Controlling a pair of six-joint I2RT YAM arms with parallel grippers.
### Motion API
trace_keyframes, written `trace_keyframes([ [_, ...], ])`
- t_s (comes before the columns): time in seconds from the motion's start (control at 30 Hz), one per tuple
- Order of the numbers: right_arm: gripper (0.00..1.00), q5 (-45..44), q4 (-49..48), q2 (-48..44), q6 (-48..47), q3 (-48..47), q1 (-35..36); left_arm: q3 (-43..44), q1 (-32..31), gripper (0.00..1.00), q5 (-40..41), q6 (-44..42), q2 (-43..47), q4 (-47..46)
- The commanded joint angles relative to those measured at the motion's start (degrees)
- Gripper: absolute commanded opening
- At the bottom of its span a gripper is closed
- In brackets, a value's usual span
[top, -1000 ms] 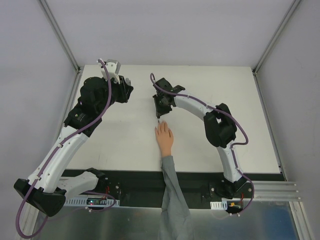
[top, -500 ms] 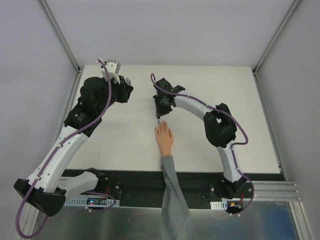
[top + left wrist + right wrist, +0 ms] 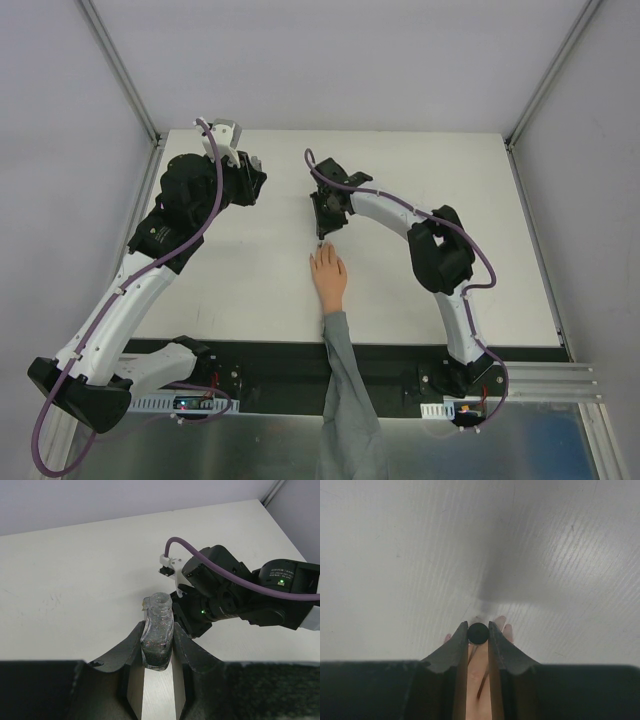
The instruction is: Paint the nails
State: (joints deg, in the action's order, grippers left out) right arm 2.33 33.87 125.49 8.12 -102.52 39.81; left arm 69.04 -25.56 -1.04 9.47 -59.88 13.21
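Note:
The peach mannequin hand (image 3: 328,274) with a grey sleeve (image 3: 346,400) lies on the white table, fingers pointing away from the bases. Its nails are too small to make out. My right gripper (image 3: 320,236) hovers just beyond the fingertips, shut on a black round brush cap (image 3: 478,633); the fingertips (image 3: 501,623) show below it in the right wrist view. My left gripper (image 3: 250,177) is at the back left, shut on a small dark glittery polish bottle (image 3: 157,631), open at the top.
The right arm's wrist and purple cable (image 3: 235,587) fill the space right of the bottle in the left wrist view. A black rail (image 3: 260,358) runs along the table's near edge.
The right gripper has shifted very slightly toward the hand's fingertips. The left arm has not moved.

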Motion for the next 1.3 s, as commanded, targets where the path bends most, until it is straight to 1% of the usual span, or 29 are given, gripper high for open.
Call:
trace_keyframes([
  [0.0, 0.01, -0.8, 1.0, 0.2, 0.1, -2.4, -0.5, 1.9, -0.3, 0.00, -0.3, -0.8, 0.6, -1.4],
  [0.2, 0.00, -0.4, 1.2, 2.2, 0.8, -5.5, -0.5, 1.9, -0.3, 0.00, -0.5, -0.8, 0.6, -1.5],
  [0.67, 0.00, 0.0, 0.9, 3.1, 0.9, -5.7, -0.3, 1.9, -0.3, 0.00, -0.4, -0.6, 0.5, -1.5],
  [1.0, 0.00, -1.1, 1.9, 1.2, -0.2, -7.0, -0.4, 2.0, -0.3, 0.00, -0.4, -0.6, 0.5, -1.5],
  [1.27, 0.01, 0.0, 1.8, 0.1, 0.1, -4.6, 0.3, 1.9, -0.3, 0.00, -0.3, -0.5, 0.6, -1.4],
])
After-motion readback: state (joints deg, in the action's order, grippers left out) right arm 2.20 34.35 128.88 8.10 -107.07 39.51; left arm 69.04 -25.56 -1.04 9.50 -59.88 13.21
